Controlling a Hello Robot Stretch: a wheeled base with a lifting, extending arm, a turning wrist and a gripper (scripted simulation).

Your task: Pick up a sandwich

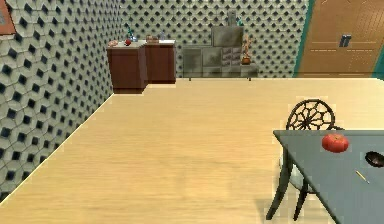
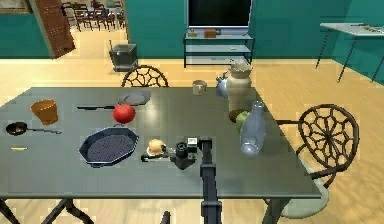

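Grey counter (image 2: 300, 170) across the arm side view, with the dark arm bar (image 2: 208, 190) rising from the bottom edge just right of the middle. At the bar's far end, the claw (image 2: 160, 156), fingers pointing toward the picture's left. Right at the fingers, lying on the counter, a small tan lump (image 2: 155, 147), too small to name for certain as the sandwich. Cannot tell how the claw's fingers stand, nor whether anything is held. Just left of the lump, a dark eight-sided pan (image 2: 108, 146); behind the pan, a red round fruit (image 2: 124, 113). Farther left, a brown cup (image 2: 45, 110) and a small black skillet (image 2: 15, 128) near the counter's left end. Right of the arm, a clear bottle (image 2: 252, 130) standing upright, with a green fruit (image 2: 242, 118) and a cream jug (image 2: 238, 88) just behind it. Round-backed chairs at the far side (image 2: 145, 76) and at the right end (image 2: 328, 135). In the forward view, the counter's corner at lower right, carrying another red fruit, and brown cabinets (image 1: 140, 65) against the far patterned wall.
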